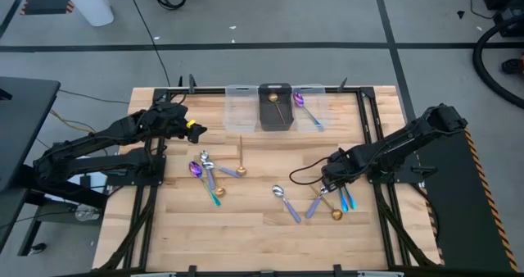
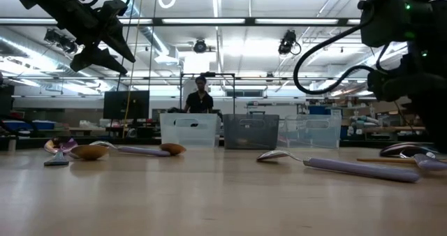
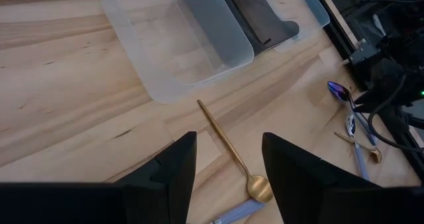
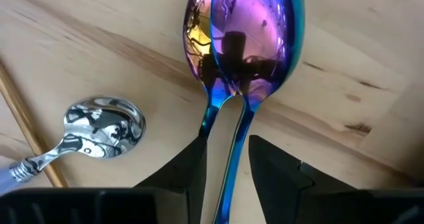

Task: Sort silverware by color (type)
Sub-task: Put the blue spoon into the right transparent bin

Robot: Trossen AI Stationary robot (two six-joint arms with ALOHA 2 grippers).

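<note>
While right fingers [image 4: 225, 161] straddle it: rainbow spoon [image 4: 242, 38], thin neck, not yet clamped.
Handling: light, stiff, slippery; pinch neck below bowl.
Left fingers [image 3: 228, 164]: spread, empty.

Three bins [image 1: 276, 106], roughly a dozen spoons [image 1: 286, 203], two arms [image 1: 98, 146].

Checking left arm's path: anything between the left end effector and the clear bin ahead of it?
Left wrist view: only a gold spoon lies on the wood between the open left end effector and the clear bin; otherwise bare.
</note>
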